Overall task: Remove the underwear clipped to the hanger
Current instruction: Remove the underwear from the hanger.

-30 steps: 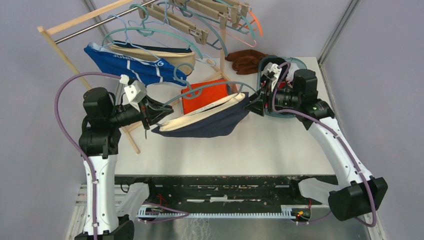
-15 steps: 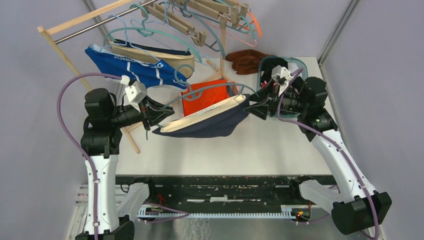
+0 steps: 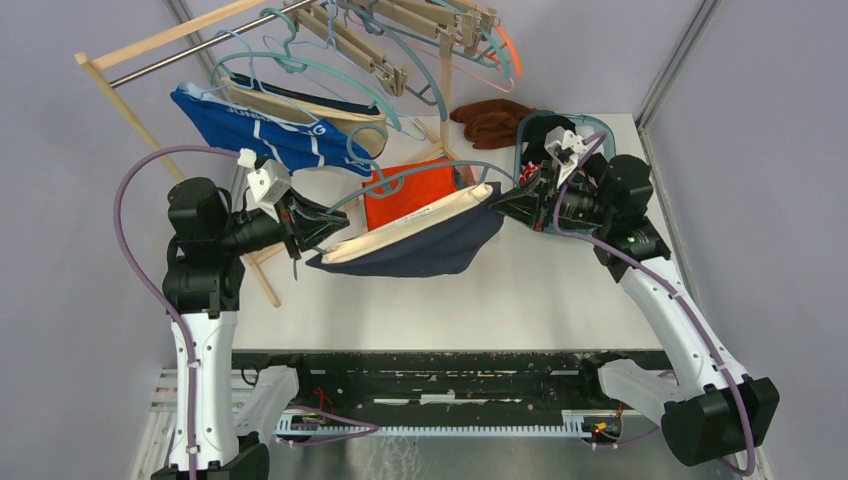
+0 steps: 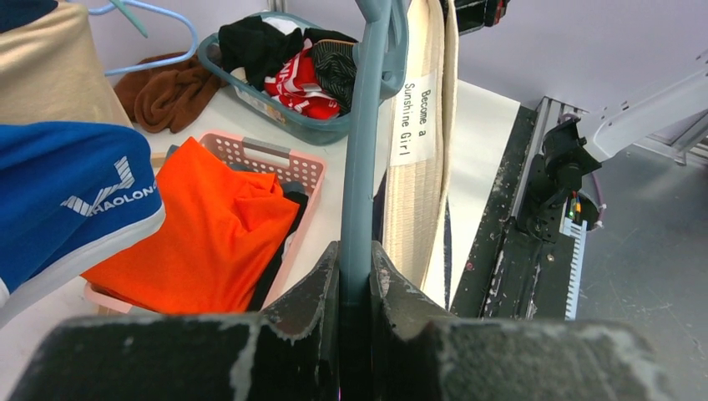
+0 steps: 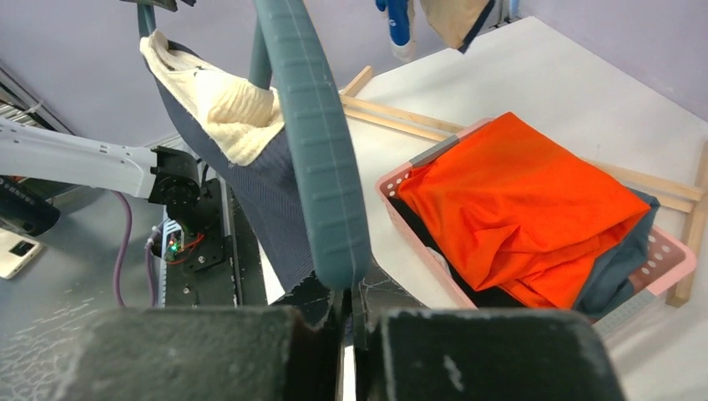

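A dark navy underwear [image 3: 420, 250] with a cream waistband hangs clipped on a teal hanger [image 3: 400, 178] held level above the table. My left gripper [image 3: 325, 225] is shut on the hanger's left arm; in the left wrist view the hanger [image 4: 359, 167] runs up from between my jaws [image 4: 355, 259]. My right gripper [image 3: 497, 205] is shut at the hanger's right end. In the right wrist view its tips [image 5: 351, 296] sit just under the hanger [image 5: 313, 150], with the navy fabric [image 5: 267, 192] reaching them; whether fabric is pinched I cannot tell. A royal blue underwear [image 3: 270, 135] and a beige one [image 3: 300, 105] hang on the rack.
A pink basket [image 3: 462, 180] holding an orange garment [image 3: 405, 195] stands under the hanger. A teal basket [image 3: 530, 130] of clothes and a brown cloth [image 3: 490, 120] lie at the back right. The wooden rack [image 3: 150, 45] with several hangers leans at the back left.
My right gripper has gone from open to shut at the hanger's right end, and its arm shifted slightly right. The left arm and hanger have barely moved.
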You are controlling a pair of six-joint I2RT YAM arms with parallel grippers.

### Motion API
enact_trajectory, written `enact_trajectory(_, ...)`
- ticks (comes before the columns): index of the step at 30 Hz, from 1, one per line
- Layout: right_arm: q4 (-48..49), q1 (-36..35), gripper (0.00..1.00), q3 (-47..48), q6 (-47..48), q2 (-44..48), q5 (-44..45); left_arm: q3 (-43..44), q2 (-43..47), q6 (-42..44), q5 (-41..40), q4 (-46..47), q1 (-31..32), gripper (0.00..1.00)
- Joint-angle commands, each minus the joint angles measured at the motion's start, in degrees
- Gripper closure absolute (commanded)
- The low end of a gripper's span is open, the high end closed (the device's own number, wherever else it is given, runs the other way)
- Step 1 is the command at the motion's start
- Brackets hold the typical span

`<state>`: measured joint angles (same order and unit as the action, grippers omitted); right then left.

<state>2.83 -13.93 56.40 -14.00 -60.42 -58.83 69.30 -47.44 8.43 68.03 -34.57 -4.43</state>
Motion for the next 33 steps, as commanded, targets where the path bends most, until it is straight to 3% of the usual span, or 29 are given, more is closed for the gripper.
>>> enact_trajectory(1,0.6,1.3,0.99,0.2,-0.1,1.7,1.5,-0.7,1.0,-6.7,-1.5,6.8,-0.4,0.97)
enact_trajectory(14,-11.2,6.2,0.99,3.7,0.5,1.0,21.1,-1.0,1.2,-3.8,-4.8,6.4,-0.5,0.97)
enact_trajectory(19,-14.4,8.4,0.99,4.8,-0.7,0.3,26.4,-0.3,1.3,5.6,-4.9,-0.3,-0.4,0.97)
enact_trajectory(27,-16.4,13.6,0.99,5.3,-4.3,-1.4,28.0,5.2,1.1,31.5,-4.2,-21.8,-0.4,0.97)
enact_trajectory(33,-17.3,16.0,0.99,5.1,-5.3,-2.0,28.1,6.2,1.0,34.4,-2.1,-24.5,-0.4,0.97)
